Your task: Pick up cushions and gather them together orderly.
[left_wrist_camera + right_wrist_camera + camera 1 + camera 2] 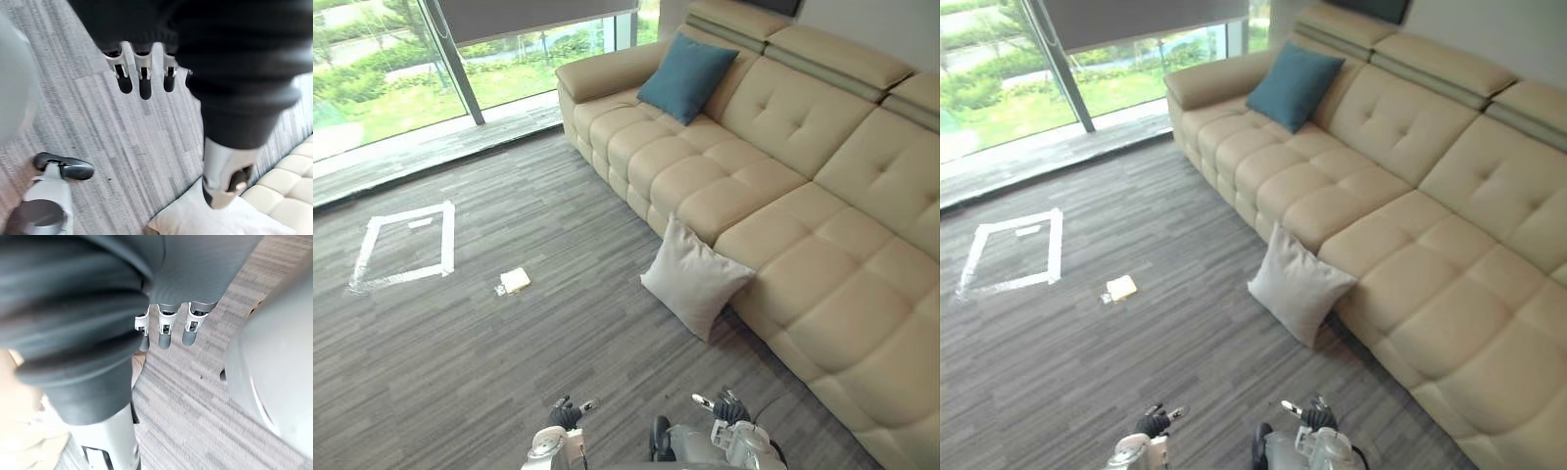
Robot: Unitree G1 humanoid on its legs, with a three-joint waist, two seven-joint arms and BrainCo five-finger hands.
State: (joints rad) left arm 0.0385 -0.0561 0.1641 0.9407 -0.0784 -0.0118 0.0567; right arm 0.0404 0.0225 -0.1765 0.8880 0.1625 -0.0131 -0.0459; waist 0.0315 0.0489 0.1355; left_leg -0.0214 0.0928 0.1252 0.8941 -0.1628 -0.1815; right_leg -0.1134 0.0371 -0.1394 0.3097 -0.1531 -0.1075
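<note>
Left hand (141,84): fingers straight and spread apart, thumb held off to one side, nothing in it. Right hand (165,332): fingers likewise straight and apart, empty. In the head views both hands sat low at the near edge, over the grey carpet (509,362), well apart from either cushion. The pale grey cushion (695,277) stood on the carpet ahead of the right hand, tilted, with its back edge leaning on the front of the beige sofa (822,196). The teal cushion (687,76) lay far off on the sofa seat near the armrest, propped against the backrest. The left wrist view gave a close look at a corner of the pale grey cushion past the thumb, touching the sofa front. The head views added a white tape square (406,247) and a small pale object (515,280) on the carpet to the left, toward the window (372,88).
</note>
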